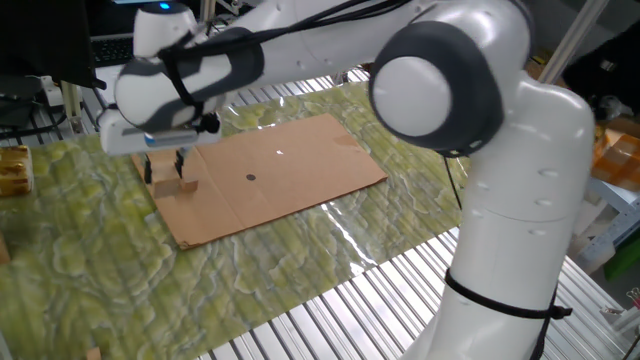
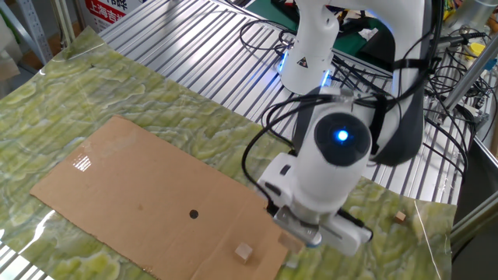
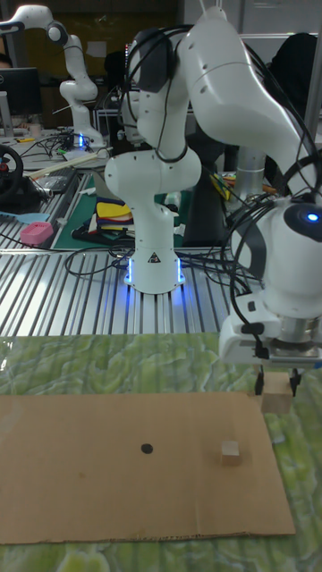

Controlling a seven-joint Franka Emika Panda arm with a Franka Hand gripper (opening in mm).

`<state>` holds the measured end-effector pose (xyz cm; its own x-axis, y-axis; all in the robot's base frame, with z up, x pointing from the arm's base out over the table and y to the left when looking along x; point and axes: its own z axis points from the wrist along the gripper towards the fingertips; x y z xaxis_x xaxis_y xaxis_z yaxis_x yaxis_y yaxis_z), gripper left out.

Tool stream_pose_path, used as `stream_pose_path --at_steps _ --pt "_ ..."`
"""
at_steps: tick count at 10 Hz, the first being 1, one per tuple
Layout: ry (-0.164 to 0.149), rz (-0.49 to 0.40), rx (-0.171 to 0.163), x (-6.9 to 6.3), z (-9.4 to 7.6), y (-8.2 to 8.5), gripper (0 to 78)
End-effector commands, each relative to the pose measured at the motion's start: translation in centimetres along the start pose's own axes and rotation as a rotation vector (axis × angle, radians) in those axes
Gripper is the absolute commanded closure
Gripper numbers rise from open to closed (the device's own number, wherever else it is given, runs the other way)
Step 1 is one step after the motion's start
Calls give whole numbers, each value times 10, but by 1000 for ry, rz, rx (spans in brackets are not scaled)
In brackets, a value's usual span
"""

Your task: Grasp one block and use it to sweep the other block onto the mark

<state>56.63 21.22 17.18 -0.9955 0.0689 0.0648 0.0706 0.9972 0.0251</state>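
Gripper (image 3: 277, 387): I see it clamped on the pale cube (image 3: 278, 401), at the cardboard's (image 3: 89, 474) edge.
Small block (image 3: 232, 453): just beside, toward the dot (image 3: 147, 449).

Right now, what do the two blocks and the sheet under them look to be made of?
Larger cube: looks like bare pale wood, matte, no shine.
Small block: likely wood too, tan, matte; grain too small to see.
Sheet: brown cardboard, matte, with a fold crease.
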Motion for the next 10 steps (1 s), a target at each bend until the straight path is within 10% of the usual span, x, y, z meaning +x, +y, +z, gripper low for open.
stream_pose_path --at_steps 1,10 --pt "3 0 -8 -20 -3 4 764" --pt "-18 5 -27 -61 22 -1 764"
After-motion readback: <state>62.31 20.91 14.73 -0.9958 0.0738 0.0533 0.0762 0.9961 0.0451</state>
